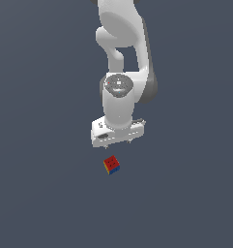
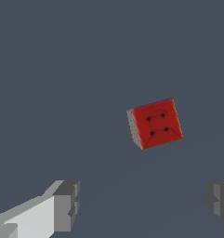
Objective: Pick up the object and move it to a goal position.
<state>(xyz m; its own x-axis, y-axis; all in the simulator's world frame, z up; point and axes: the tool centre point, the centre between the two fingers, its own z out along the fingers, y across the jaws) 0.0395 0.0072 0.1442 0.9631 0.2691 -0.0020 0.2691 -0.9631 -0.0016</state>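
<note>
**A:** Here we are on the exterior view, and the white arm (image 1: 123, 63) comes down from the top of the picture, wrist pointing straight at the flat grey floor (image 1: 36, 193).

**B:** And there's the cube (image 1: 111, 164), a tiny thing, sitting on the floor just below the hand in that picture. Red face up, with a sliver of yellow on the side toward the exterior view's left and blue on the side toward its right.

**A:** Much smaller than the hand over it. The gripper (image 1: 117, 144) is clear of it, no contact at all; there's a strip of bare floor between the fingertips and the cube.

**B:** Switch to the wrist view and you get the detail. The cube's red face carries dark dots and a faint curved line, and it sits turned at an angle to the fingers rather than square with them.

**A:** How are the jaws standing?

**B:** Spread wide. One grey finger pad (image 2: 67, 204) shows at one edge of the wrist picture, the other just pokes in at the opposite edge, with a big stretch of floor between them. Nothing is in the grasp.

**A:** And the cube isn't between the pads?

**B:** No. In the wrist view it lies apart from both, out ahead of the fingertips, nearer the pad that's barely showing.
</note>
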